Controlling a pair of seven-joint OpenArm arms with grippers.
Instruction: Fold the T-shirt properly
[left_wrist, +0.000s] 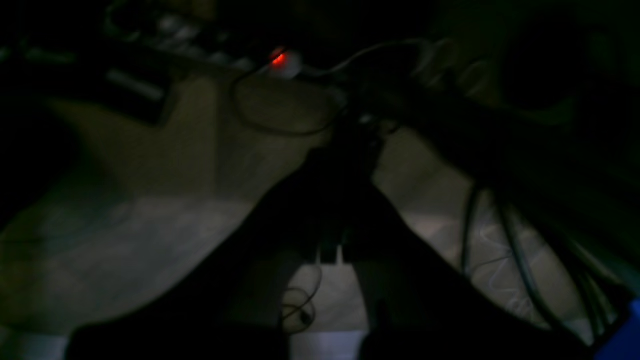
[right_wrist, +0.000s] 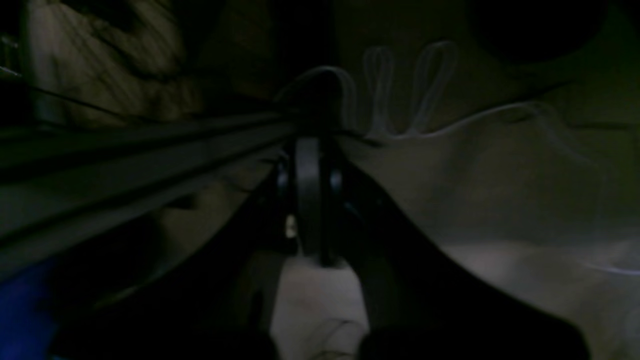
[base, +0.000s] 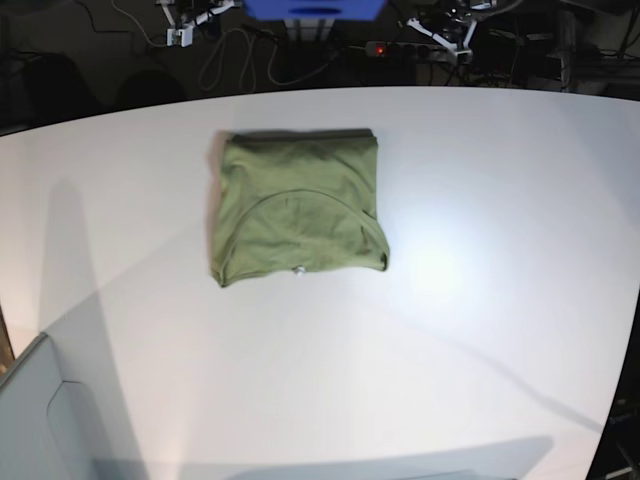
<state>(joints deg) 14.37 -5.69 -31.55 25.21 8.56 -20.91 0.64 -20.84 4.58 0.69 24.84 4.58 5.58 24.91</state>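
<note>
- The T-shirt (base: 298, 208) is seen in the base view, folded into a compact, roughly square olive-green packet, lying flat on the white table (base: 480, 300) toward the far side, left of the middle.
- A curved seam is visible across the packet's top layer, and a tiny pale spot shows at its near edge; what that spot is cannot be made out.
- Both grippers appear at the top edge of the base view, and nothing touches the shirt.
- Both wrist views are very dark and blurred. The left gripper (left_wrist: 330, 252) and the right gripper (right_wrist: 312, 250) are seen there only as black silhouettes, with the jaws of each brought fully together and nothing held between them.
- In the left wrist view, a red light (left_wrist: 278, 58) glows on a pale block, with cables (left_wrist: 280, 125) trailing over a dim floor.
- Beyond the table's far edge, a blue object (base: 315, 8) is cut off by the frame, beside a power strip (base: 400, 48) and tangled leads in a dark room.
</note>
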